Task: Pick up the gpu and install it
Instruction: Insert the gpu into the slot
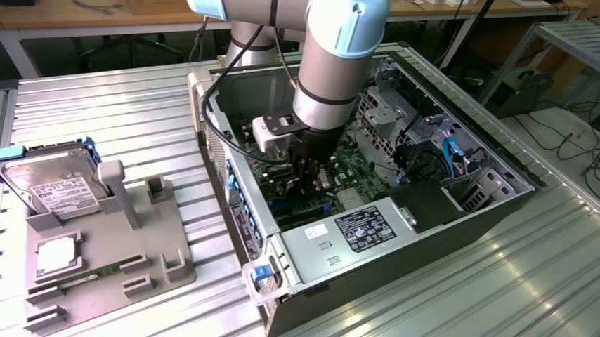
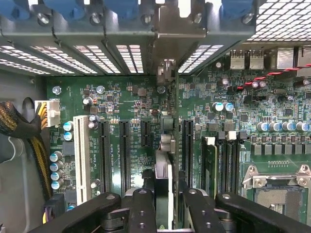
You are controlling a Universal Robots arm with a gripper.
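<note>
End effector (image 2: 163,199) is closed narrowly on the gpu (image 2: 163,160), its black fingers (image 2: 142,208) clamped on either side of the card, which is seen edge-on in the wrist view. The card's long axis runs straight out from the fingers toward the rear wall of the case, its silver end bracket (image 2: 165,73) leading and lying near the slotted rear bracket openings (image 2: 131,56). The card hangs directly below the end effector, over the motherboard (image 2: 121,102), and appears lined up along the gap between two of the long black expansion slots (image 2: 124,150); whether its edge connector is touching or seated in a slot cannot be told. A white slot (image 2: 81,158) sits further off to one side, the empty CPU socket (image 2: 279,191) to the other. In the exterior view the arm (image 1: 328,63) reaches down into the open computer case (image 1: 310,288), with the end effector (image 1: 310,175) deep inside, above the board. Towards the exterior view's left, on the ribbed metal surface (image 1: 122,112), a grey holder tray (image 1: 103,274) carries a silver hard drive (image 1: 52,189) and a thin memory stick (image 1: 84,279), well apart from the case.
</note>
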